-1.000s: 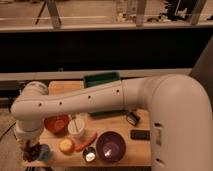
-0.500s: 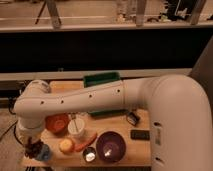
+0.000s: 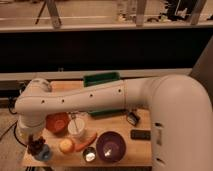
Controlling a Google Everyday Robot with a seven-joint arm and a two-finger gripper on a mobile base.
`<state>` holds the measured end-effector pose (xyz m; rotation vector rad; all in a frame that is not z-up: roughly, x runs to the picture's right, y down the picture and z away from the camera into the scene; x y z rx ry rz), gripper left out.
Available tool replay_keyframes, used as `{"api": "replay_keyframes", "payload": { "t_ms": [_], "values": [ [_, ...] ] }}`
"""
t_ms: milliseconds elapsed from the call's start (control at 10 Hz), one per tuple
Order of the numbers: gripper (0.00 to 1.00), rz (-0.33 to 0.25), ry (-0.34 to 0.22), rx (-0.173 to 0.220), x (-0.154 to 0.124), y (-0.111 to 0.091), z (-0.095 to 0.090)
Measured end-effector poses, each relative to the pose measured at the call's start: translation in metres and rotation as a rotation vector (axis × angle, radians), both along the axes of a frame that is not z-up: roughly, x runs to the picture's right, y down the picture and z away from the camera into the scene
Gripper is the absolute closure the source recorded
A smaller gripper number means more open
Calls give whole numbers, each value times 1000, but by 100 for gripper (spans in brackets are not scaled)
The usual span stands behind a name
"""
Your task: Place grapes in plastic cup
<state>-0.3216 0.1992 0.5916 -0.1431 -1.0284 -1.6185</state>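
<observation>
The grapes (image 3: pixel 35 146) are a dark clump at the table's front left corner. They sit right under the end of my arm, over the left rim of the light blue plastic cup (image 3: pixel 43 154). I cannot tell whether they rest in the cup or hang above it. My gripper (image 3: pixel 33 138) is at the grapes, well above the left edge of the table. The white arm sweeps in from the right and hides much of the table's back left.
On the wooden table (image 3: pixel 135 152) are an orange bowl (image 3: pixel 56 122), a white cup (image 3: pixel 76 128), a yellow-orange fruit (image 3: pixel 66 145), a carrot (image 3: pixel 86 141), a metal cup (image 3: pixel 90 154), a purple bowl (image 3: pixel 110 146), a green tray (image 3: pixel 102 80) and two black items (image 3: pixel 140 134).
The arm's end and the grapes have shifted slightly right and back and stayed over the blue cup. Nothing else on the table has moved.
</observation>
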Motion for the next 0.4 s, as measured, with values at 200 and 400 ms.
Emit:
{"api": "replay_keyframes", "payload": {
  "t_ms": [200, 400],
  "values": [
    [20, -1, -3, 6, 3, -2, -1],
    [22, 3, 0, 10, 6, -3, -2]
  ]
}}
